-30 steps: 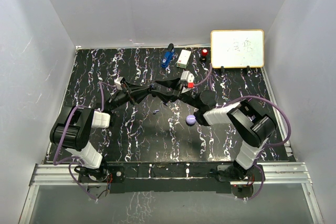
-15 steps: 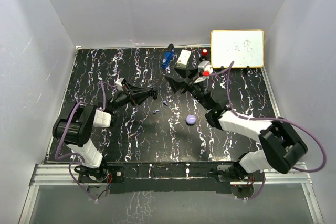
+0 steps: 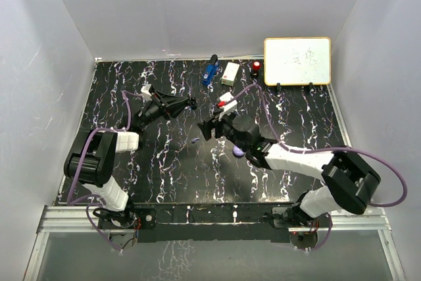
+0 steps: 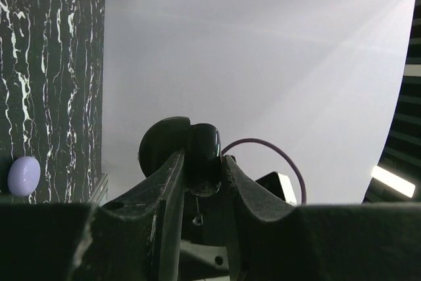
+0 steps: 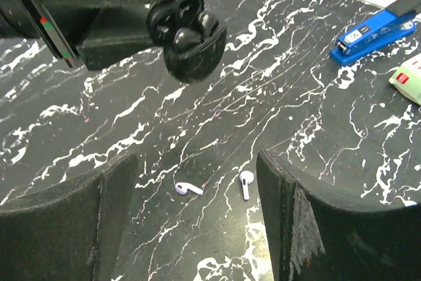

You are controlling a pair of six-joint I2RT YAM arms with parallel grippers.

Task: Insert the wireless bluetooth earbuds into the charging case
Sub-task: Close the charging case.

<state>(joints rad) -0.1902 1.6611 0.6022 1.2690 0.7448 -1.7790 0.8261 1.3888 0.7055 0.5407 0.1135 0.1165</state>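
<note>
Left arm (image 3: pixel 156 107) aloft, jaws tight on black case (image 5: pixel 191 44); right arm (image 3: pixel 283 156) outstretched, jaws wide.

- Black marble-look tabletop with white veins (image 3: pixel 131 83), takes up pretty much the whole floor of the booth.
- Plain white panel walls box it in: back (image 3: pixel 210 11), left (image 3: pixel 33 97), right (image 3: pixel 388 97).
- Small wood-framed whiteboard (image 3: pixel 297 60) leaning at the far right corner, faint scribble on it.
- Silver aluminium rail (image 3: pixel 66 218) along the near edge.
- Lighting's soft and even.
</note>
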